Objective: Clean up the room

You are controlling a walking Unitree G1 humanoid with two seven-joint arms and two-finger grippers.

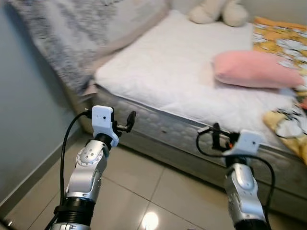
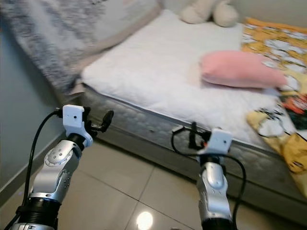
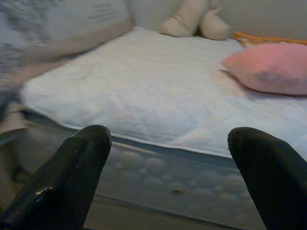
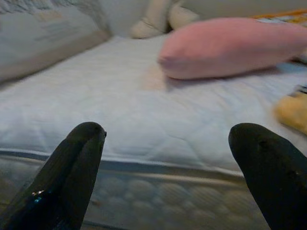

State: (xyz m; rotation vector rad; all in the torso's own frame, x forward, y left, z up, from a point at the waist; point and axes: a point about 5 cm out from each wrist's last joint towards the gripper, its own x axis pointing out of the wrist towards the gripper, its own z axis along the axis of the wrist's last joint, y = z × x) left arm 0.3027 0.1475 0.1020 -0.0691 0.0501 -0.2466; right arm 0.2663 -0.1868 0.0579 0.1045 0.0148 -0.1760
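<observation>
From the head camera we see a bed (image 1: 192, 91) with a white quilted mattress running along a tiled floor (image 1: 139, 187). A pink pillow (image 1: 256, 69) lies near the bed's right edge, and a cream plush toy (image 1: 218, 12) sits at the far corner by the wall. A yellow printed blanket (image 1: 288, 124) spills over the near right edge, and a grey patterned cover (image 1: 72, 33) is bunched along the left edge. Both arms are raised in front of the mattress side — the left gripper (image 1: 128, 122) near its left end, the right gripper (image 1: 214, 134) further right, neither touching it.

The left wrist view shows the left gripper's fingers (image 3: 72, 177) spread wide apart, holding nothing, aimed at the mattress edge, the picture somewhat soft.

In the right wrist view, the right gripper's fingers (image 4: 67, 172) also stand apart and empty — the pink pillow lies beyond them on the mattress, the toy behind it.
</observation>
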